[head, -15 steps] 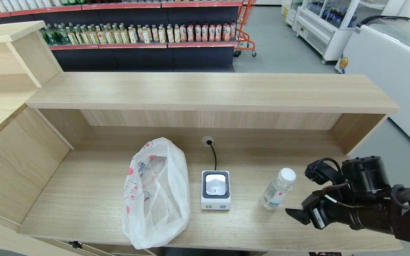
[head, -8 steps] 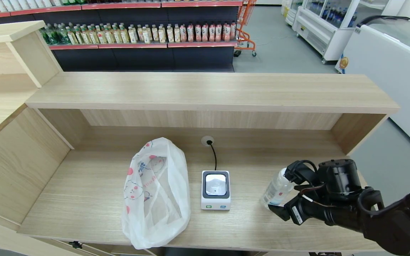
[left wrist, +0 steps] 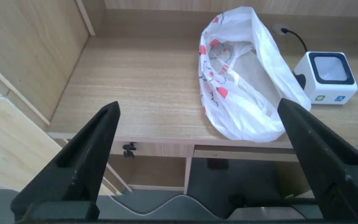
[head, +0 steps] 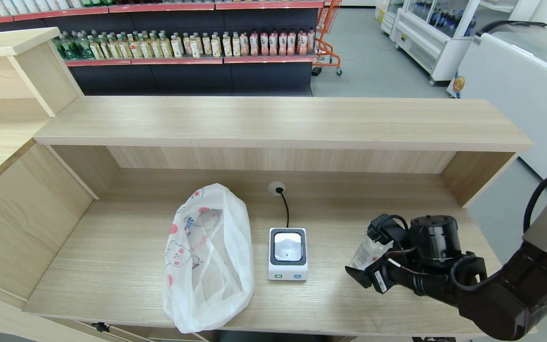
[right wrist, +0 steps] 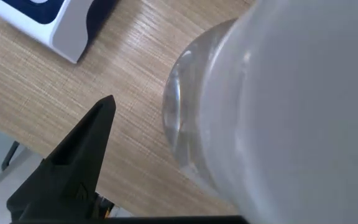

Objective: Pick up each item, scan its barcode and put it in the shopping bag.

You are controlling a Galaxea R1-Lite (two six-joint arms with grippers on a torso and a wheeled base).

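Straddling upright bottle (head: 365,248), right claw (head: 364,259) spread, arm low across counter (head: 112,266).

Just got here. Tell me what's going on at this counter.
A robot is working a checkout. Its right gripper is open around a clear bottle that stands on the counter beside the scanner; it has not yet closed on it. The white shopping bag lies open on the scanner's other side, with no item visible inside. The left gripper hangs open, off the counter's near edge.
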